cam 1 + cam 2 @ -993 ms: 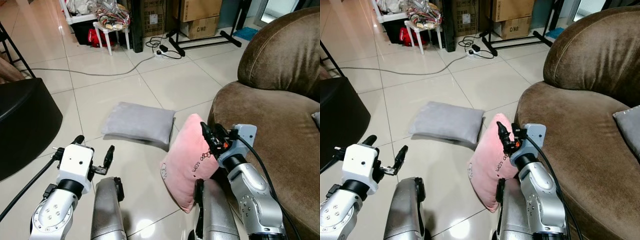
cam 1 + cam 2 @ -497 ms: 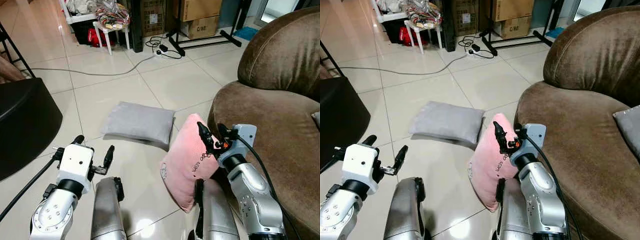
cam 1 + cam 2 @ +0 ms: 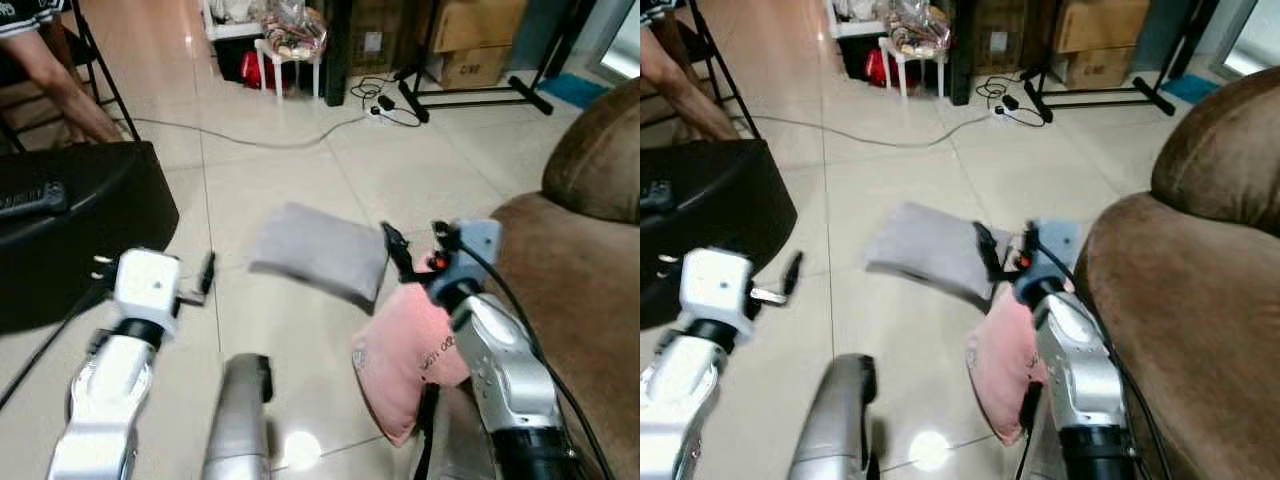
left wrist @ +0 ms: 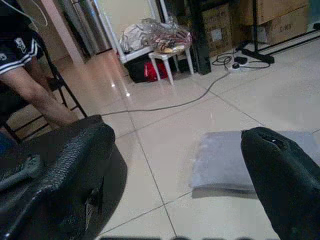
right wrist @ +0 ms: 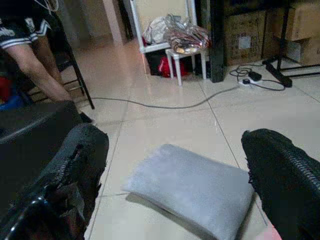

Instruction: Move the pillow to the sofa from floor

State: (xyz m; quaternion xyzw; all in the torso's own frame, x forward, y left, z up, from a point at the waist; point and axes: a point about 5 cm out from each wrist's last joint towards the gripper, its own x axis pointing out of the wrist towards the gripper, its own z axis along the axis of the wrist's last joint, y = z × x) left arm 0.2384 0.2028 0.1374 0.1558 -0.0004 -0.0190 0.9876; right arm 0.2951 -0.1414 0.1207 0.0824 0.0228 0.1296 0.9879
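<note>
Leaning against the brown velvet sofa (image 3: 585, 290), a soft pink cushion (image 3: 405, 355) sits on the pale tiled floor (image 3: 300, 200) below the right gripper (image 3: 412, 250), fingers spread and empty. The left gripper (image 3: 185, 290) hangs spread too. Beyond, the flat grey pillow (image 3: 318, 250) awaits lifting; a black pouffe (image 3: 80, 230) and cable (image 3: 270, 140) lie farther off.

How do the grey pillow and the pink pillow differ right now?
Colour: the grey pillow is plain grey; the pink pillow is pink with small dark print.
Pose: the grey pillow lies flat on the tiled floor; the pink pillow stands tilted on edge against the brown sofa.
Position: the right hand is above the pink pillow; the grey pillow lies beyond it.
Both are soft, rectangular cushions.
</note>
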